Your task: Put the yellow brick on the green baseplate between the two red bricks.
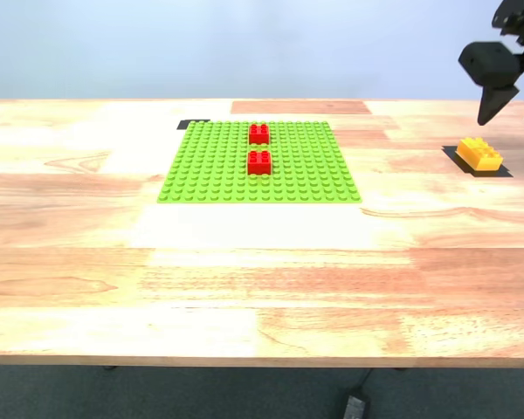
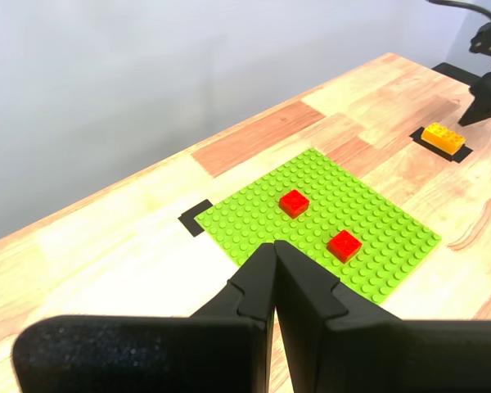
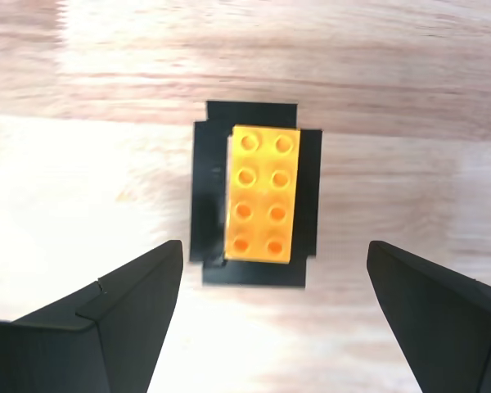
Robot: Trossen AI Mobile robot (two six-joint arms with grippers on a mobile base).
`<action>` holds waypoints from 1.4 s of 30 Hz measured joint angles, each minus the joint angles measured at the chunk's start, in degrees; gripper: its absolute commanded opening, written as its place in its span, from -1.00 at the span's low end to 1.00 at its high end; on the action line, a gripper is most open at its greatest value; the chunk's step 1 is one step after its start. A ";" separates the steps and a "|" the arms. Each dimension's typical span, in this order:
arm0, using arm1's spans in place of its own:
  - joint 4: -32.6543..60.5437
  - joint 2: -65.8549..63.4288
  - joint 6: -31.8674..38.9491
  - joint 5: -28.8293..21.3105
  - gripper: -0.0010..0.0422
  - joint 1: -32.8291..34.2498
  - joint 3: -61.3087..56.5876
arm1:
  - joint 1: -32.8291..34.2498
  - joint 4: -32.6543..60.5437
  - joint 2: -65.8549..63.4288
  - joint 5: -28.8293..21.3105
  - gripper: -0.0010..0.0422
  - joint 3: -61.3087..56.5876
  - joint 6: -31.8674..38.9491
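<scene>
Overhead, my second gripper [image 3: 274, 307], jaws wide, above the yellow brick [image 3: 262, 205].

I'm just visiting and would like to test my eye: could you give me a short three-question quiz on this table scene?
1. True or false: the yellow brick already sits on the green baseplate.
2. How many red bricks stand on the baseplate?
3. Which claw is open above the yellow brick? A) my first gripper B) my second gripper

Key:
1. False: it lies on a black patch on the wooden table, off the plate.
2. Two: one red brick, then the other, with a gap between.
3. B; the first claw is shut.
</scene>
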State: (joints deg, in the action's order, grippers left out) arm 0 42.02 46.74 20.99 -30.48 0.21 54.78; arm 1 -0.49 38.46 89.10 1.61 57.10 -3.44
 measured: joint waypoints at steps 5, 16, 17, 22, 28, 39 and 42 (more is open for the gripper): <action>0.00 0.02 0.00 0.00 -0.96 -0.02 0.00 | 0.48 -2.73 4.11 0.09 0.49 -0.02 0.17; 0.02 0.00 0.00 0.00 -0.96 0.00 -0.02 | 0.11 -8.04 9.77 0.02 0.49 -0.37 -0.61; 0.02 0.00 0.00 0.00 -0.96 0.00 -0.02 | 0.13 -8.50 9.92 0.04 0.49 -0.55 -0.42; -0.04 -0.11 0.00 0.00 -0.96 0.00 -0.04 | 0.26 -9.88 9.99 -0.09 0.49 -1.16 -0.42; -0.35 -0.39 0.00 0.02 -0.96 -0.02 -0.04 | 0.24 -10.36 9.99 -0.11 0.25 -1.40 -0.46; -0.39 -1.46 0.00 0.00 -0.96 0.00 -0.04 | 0.13 -12.17 9.81 1.36 -0.81 -2.86 -0.24; -0.39 -1.66 -0.02 0.00 -0.96 -0.02 -0.04 | 0.09 -13.09 9.57 1.38 -0.95 -3.61 -0.50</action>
State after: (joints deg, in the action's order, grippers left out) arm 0 41.63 45.08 20.97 -30.48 0.19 54.74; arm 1 -0.40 25.36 98.67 2.98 53.49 -3.95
